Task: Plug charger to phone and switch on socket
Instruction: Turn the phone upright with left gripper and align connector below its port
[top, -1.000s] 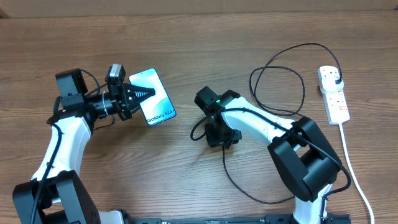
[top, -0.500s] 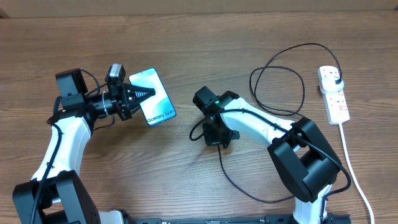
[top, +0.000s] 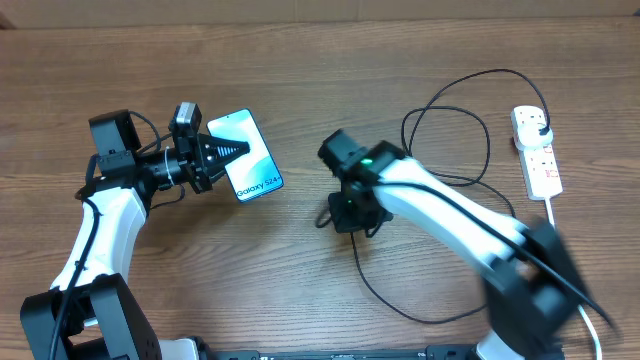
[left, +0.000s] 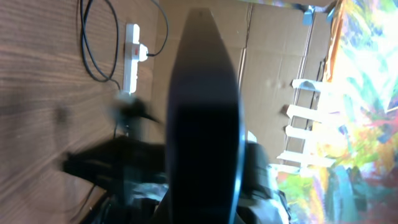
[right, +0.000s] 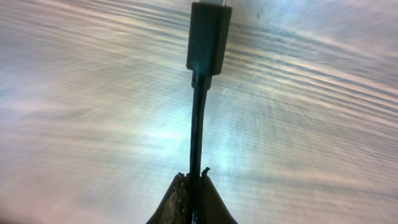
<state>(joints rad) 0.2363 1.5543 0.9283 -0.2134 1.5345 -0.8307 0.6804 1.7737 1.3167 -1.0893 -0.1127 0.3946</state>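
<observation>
My left gripper (top: 236, 150) is shut on the phone (top: 252, 156), whose light blue "Galaxy S24" screen faces up. In the left wrist view the phone (left: 205, 124) shows as a dark edge between the fingers. My right gripper (top: 352, 214) is shut on the charger (top: 446, 108), a thin black looping cable. In the right wrist view the fingers (right: 193, 183) pinch the charger (right: 198, 118) just behind its connector tip (right: 208, 37), which points away over the table. The charger's white plug (top: 541, 126) sits in the white socket (top: 537, 160) at the right.
The socket's white cord (top: 566, 270) runs down the right edge of the wooden table (top: 200, 280). The charger's slack (top: 380, 295) loops below the right arm. The socket also shows in the left wrist view (left: 132, 56), with cardboard boxes (left: 273, 56) beyond the table.
The right arm is in fast motion and blurred; its gripper has just shut on the charger and lifted it. The left arm and phone have not moved.
</observation>
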